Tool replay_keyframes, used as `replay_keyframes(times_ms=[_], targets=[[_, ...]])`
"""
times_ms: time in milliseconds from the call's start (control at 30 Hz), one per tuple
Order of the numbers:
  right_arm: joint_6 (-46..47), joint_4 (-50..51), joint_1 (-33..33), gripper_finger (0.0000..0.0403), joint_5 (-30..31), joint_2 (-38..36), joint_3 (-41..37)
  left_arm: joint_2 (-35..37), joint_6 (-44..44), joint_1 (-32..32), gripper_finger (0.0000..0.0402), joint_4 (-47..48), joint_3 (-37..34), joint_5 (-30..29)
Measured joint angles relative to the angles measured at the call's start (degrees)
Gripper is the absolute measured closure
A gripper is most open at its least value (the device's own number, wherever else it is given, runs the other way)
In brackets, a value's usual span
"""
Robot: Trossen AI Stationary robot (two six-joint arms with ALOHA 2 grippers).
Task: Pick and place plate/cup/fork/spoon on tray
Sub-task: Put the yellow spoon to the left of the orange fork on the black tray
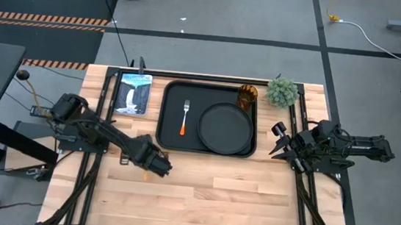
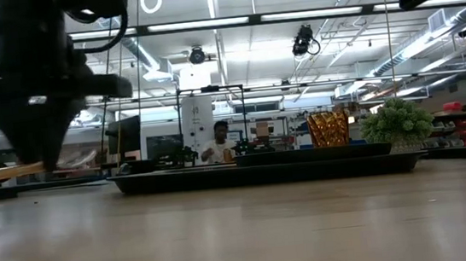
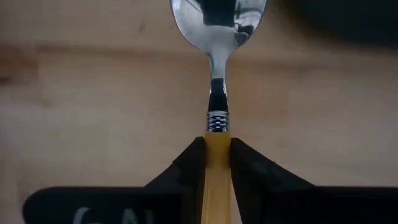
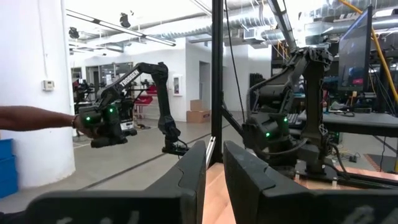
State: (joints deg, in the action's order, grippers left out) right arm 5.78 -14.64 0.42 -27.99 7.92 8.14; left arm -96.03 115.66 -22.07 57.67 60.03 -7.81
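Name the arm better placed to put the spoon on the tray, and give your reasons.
Left. Its claw is shut on the spoon by the handle, just off the near left corner of the tray. The right claw waits empty beside the tray's right edge.

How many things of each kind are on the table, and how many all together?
Tray: 1
Plate: 1
Cup: 1
Fork: 1
Spoon, pinched in the left gripper: 1
Plant: 1
Picture card: 1
Total: 7
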Motion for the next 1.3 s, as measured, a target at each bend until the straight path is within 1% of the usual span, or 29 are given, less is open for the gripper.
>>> replay_keyframes(times_ms=[67, 133, 233, 333, 467, 600, 733, 867, 1000, 1100, 1300], targets=[[-0.2, -0.1, 0.0, 0.0339, 0.1, 0.0, 0.0, 0.9, -1.0, 1.7, 0.0333, 0.1, 0.0, -3.8], [-0.3, -0.2, 0.0, 0.0339, 0.7, 0.0, 0.0, 1.4, -3.9, 4.2, 0.0334, -0.3, 0.1, -7.0], [-0.4, -0.2, 0.0, 0.0339, 1.4, 0.0, 0.0, 1.3, -10.0, 8.8, 0.0334, -1.7, 0.1, -9.0], [-0.4, -0.2, 0.0, 0.0339, 1.4, 0.0, 0.0, 1.3, -19.0, 13.8, 0.0332, -5.8, 0.1, -8.9], [-0.4, -0.2, 0.0, 0.0339, 2.8, 0.0, 0.0, 2.0, -28.3, 19.9, 0.0334, -10.4, 0.1, -8.0], [-1.3, -0.3, 0.0, 0.0339, 3.1, 0.0, 0.0, 2.0, -34.9, 26.1, 0.0335, -12.1, 0.1, -8.2], [-1.5, -0.3, 0.0, 0.0339, 5.8, 0.0, 0.0, 2.0, -41.8, 32.1, 0.0334, -15.8, 0.1, -9.0], [-1.5, -0.3, 0.0, 0.0339, 8.0, 0.0, 0.0, 1.5, -48.3, 36.8, 0.0335, -20.9, 0.1, -8.3], [-1.5, -0.3, 0.0, 0.0339, 8.8, 0.0, 0.0, -1.0, -52.4, 40.1, 0.0335, -24.0, 0.1, -5.8], [-0.8, -0.3, 0.0, 0.0339, 8.9, 0.0, 0.0, -3.9, -54.3, 41.7, 0.0335, -24.5, 0.1, -3.7], [1.3, 0.0, 0.0, 0.0339, 8.6, 0.0, 0.0, -6.5, -54.3, 42.6, 0.0335, -25.7, 0.1, -2.0]])
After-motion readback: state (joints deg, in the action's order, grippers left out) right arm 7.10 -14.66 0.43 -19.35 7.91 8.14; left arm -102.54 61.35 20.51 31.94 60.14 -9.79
